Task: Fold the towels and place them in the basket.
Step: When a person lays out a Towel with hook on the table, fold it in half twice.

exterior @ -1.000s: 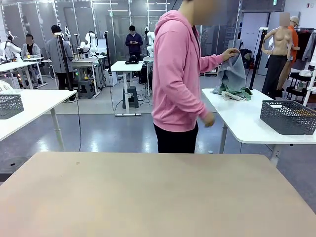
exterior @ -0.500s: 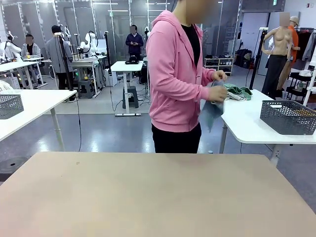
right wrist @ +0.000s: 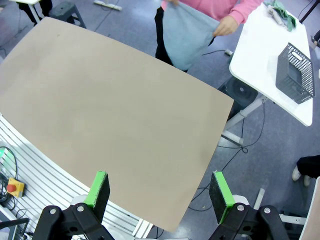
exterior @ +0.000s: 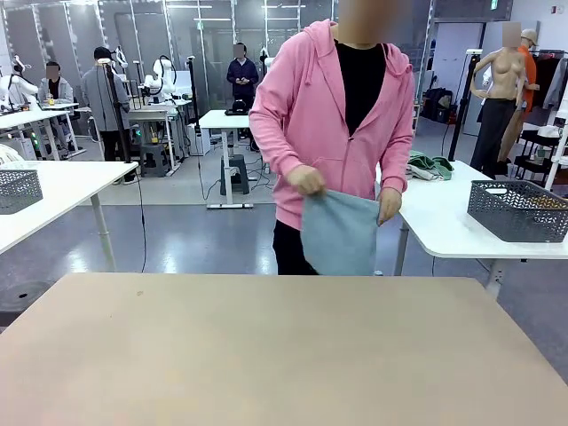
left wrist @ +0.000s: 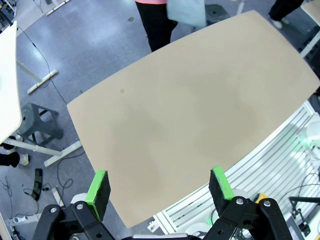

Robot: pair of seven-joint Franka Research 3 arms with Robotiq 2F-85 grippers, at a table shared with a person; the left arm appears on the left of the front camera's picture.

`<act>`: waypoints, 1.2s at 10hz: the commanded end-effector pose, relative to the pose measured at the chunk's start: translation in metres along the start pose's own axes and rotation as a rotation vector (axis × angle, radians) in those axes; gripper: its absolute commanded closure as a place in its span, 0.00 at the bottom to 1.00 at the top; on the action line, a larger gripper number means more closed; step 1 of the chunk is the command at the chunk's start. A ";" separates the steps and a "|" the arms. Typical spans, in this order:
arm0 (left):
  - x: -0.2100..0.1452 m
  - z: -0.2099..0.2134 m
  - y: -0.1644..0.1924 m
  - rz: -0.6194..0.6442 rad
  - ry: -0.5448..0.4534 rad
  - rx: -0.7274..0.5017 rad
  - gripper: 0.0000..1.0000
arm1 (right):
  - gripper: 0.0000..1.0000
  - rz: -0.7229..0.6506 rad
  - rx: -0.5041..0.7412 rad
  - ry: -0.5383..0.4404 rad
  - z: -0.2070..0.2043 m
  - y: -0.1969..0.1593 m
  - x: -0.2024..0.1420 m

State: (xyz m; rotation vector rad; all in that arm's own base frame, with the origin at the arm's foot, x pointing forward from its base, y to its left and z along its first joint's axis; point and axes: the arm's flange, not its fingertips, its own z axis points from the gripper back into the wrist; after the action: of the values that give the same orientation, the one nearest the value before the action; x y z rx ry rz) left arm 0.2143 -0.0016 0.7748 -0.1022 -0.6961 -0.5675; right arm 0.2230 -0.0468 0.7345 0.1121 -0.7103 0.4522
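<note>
Front view: a person [exterior: 311,106] holds the light blue-grey terry towel [exterior: 339,233] at 12 o'clock, beyond the tan table [exterior: 266,355]. The dark grey lattice plastic basket [exterior: 517,210] stands at 3 o'clock on a white side table [exterior: 435,222]. Left wrist view: left gripper [left wrist: 160,186] released, empty. Right wrist view: right gripper [right wrist: 159,191] released, empty.

The left hand [left wrist: 159,185] and the right hand [right wrist: 158,190] each point steeply downward, jaws spread wide apart, gripping nothing.
</note>
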 end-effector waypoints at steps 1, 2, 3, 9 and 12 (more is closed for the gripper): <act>0.001 0.003 -0.001 -0.007 0.003 0.007 0.00 | 0.00 -0.007 0.000 -0.003 0.001 0.000 0.000; 0.001 0.003 -0.001 -0.007 0.003 0.007 0.00 | 0.00 -0.007 0.000 -0.003 0.001 0.000 0.000; 0.001 0.003 -0.001 -0.007 0.003 0.007 0.00 | 0.00 -0.007 0.000 -0.003 0.001 0.000 0.000; 0.001 0.003 -0.001 -0.007 0.003 0.007 0.00 | 0.00 -0.007 0.000 -0.003 0.001 0.000 0.000; 0.001 0.003 -0.001 -0.007 0.003 0.007 0.00 | 0.00 -0.007 0.000 -0.003 0.001 0.000 0.000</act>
State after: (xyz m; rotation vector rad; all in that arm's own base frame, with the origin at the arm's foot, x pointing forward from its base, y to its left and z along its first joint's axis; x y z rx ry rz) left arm 0.2143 -0.0016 0.7748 -0.1023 -0.6961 -0.5675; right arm 0.2230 -0.0468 0.7345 0.1121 -0.7103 0.4522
